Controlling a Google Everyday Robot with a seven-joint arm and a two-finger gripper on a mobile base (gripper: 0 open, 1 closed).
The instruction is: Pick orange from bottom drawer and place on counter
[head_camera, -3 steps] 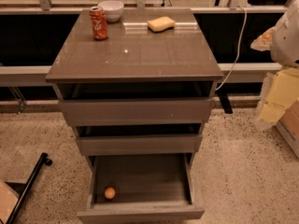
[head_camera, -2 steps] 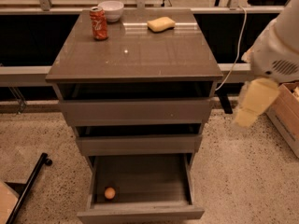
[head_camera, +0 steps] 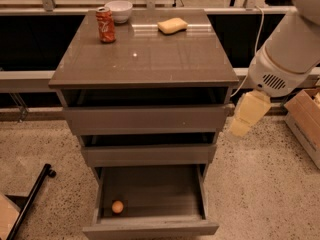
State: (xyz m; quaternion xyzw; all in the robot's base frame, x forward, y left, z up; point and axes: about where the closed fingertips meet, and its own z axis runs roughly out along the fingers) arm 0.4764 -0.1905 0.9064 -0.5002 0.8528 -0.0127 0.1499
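Observation:
The orange (head_camera: 117, 206) lies in the front left corner of the bottom drawer (head_camera: 150, 228), which is pulled out and open. The two drawers above it stand slightly ajar. The counter (head_camera: 145, 56) is the glossy grey-brown top of the cabinet. My gripper (head_camera: 240, 129) is a cream-coloured piece hanging from the white arm (head_camera: 287, 59). It is to the right of the cabinet, level with the top drawer. It is well above the orange and to its right, and holds nothing that shows.
On the counter's far edge stand a red soda can (head_camera: 105, 25), a white bowl (head_camera: 119, 10) and a yellow sponge (head_camera: 172, 25). A cardboard box (head_camera: 306, 121) sits on the floor at the right. A black pole (head_camera: 31, 199) lies at the bottom left.
My arm has swung left and down from the right edge toward the cabinet's right side. The orange and the drawers have not moved.

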